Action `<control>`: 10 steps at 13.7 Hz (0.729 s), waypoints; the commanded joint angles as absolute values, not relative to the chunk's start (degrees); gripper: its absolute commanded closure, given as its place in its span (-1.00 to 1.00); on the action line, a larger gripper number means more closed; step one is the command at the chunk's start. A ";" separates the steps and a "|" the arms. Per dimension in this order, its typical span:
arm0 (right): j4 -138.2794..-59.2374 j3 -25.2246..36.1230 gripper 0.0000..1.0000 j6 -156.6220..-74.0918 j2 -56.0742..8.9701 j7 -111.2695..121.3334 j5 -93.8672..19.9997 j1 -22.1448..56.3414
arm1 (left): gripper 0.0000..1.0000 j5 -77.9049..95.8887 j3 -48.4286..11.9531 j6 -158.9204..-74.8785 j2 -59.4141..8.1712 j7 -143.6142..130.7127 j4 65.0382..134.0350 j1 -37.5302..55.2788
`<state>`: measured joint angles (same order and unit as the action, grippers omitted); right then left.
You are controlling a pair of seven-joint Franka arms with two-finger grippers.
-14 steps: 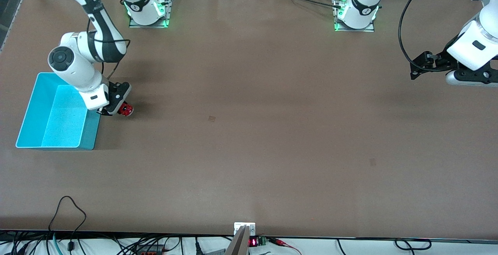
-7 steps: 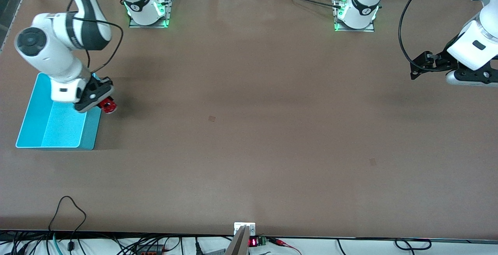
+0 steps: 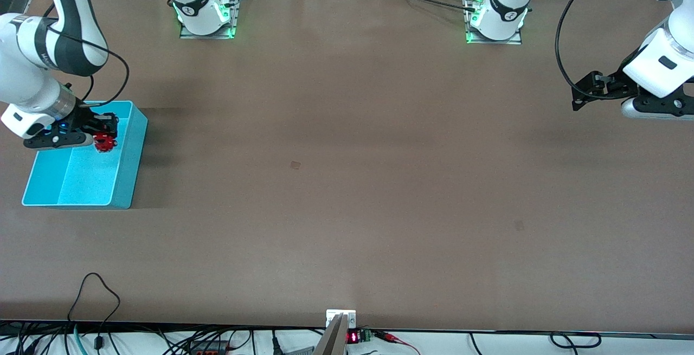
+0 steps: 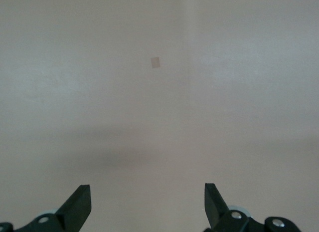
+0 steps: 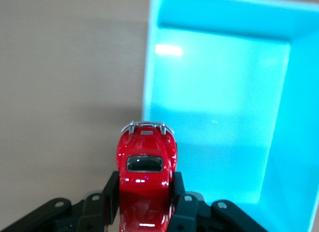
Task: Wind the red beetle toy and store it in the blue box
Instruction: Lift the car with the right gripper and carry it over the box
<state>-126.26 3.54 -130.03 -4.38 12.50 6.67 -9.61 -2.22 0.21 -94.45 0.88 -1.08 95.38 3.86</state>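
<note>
The red beetle toy (image 3: 103,142) (image 5: 146,164) is held in the air in my right gripper (image 3: 101,137) (image 5: 145,186), whose fingers (image 5: 110,189) are shut on its sides. It hangs over the blue box (image 3: 133,154) (image 5: 224,142), above the half of the box that lies farther from the front camera; in the right wrist view it sits over one of the box's walls. The inside of the box shows nothing. My left gripper (image 3: 583,94) (image 4: 145,197) waits open and empty above bare table at the left arm's end.
The blue box stands on the brown table (image 3: 347,208) at the right arm's end. A small dark mark (image 3: 295,165) lies mid-table and another (image 3: 519,226) toward the left arm's end. Cables (image 3: 95,290) run along the table's front edge.
My right arm has swung from the table beside the box to above the box, carrying the red toy with it. The left arm has not moved.
</note>
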 commanded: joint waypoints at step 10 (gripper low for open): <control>-123.13 9.84 1.00 -136.31 -20.12 16.52 6.06 -12.83 | -1.00 -1.76 0.18 -93.87 1.85 -1.49 95.80 3.78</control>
<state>-124.51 10.29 -135.63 -18.18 14.45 6.68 -11.37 -2.22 0.21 -94.38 0.89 -1.08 95.39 3.86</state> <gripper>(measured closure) 0.555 0.000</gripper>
